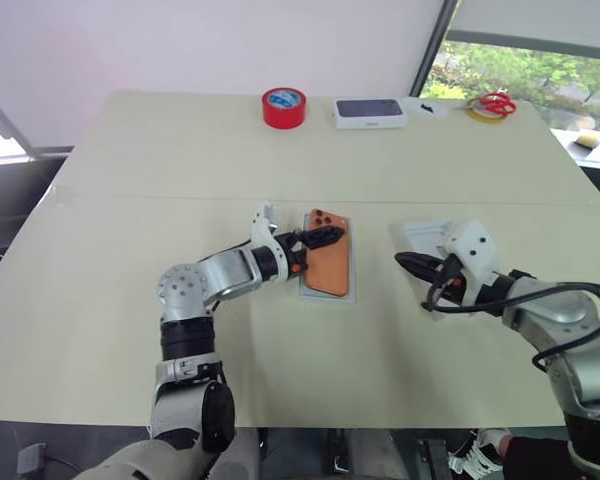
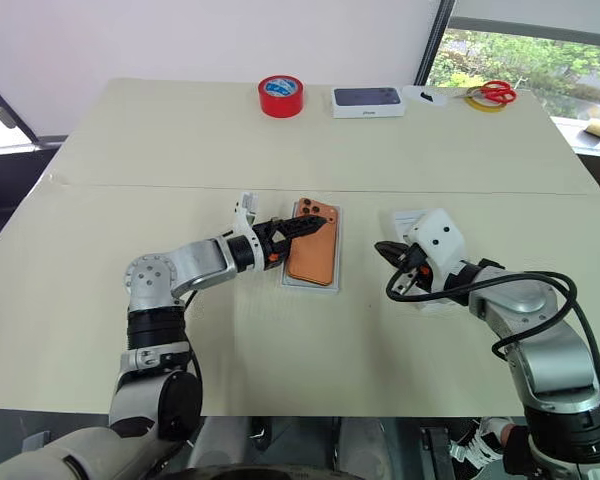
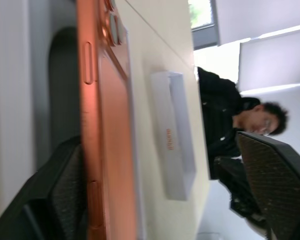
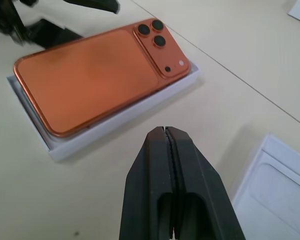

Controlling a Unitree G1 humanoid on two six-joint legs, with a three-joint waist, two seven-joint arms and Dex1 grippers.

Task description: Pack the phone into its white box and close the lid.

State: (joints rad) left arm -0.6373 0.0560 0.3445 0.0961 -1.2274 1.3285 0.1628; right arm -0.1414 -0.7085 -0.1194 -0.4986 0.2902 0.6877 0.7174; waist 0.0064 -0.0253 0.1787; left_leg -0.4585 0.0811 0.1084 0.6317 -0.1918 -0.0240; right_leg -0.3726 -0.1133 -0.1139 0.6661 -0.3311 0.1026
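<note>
The phone [image 4: 97, 72] lies back-up in the white box [image 4: 115, 117], its camera lenses at the far end, with the left gripper [image 1: 325, 238] over its lens end, fingers spread apart and holding nothing. The right gripper [image 4: 172, 150], fingers pressed together and empty, points toward the box from well to its right, above the box's white lid [image 1: 420, 238]. In the left wrist view the lid [image 3: 176, 150] rests on the table [image 1: 180, 160] beyond the phone.
</note>
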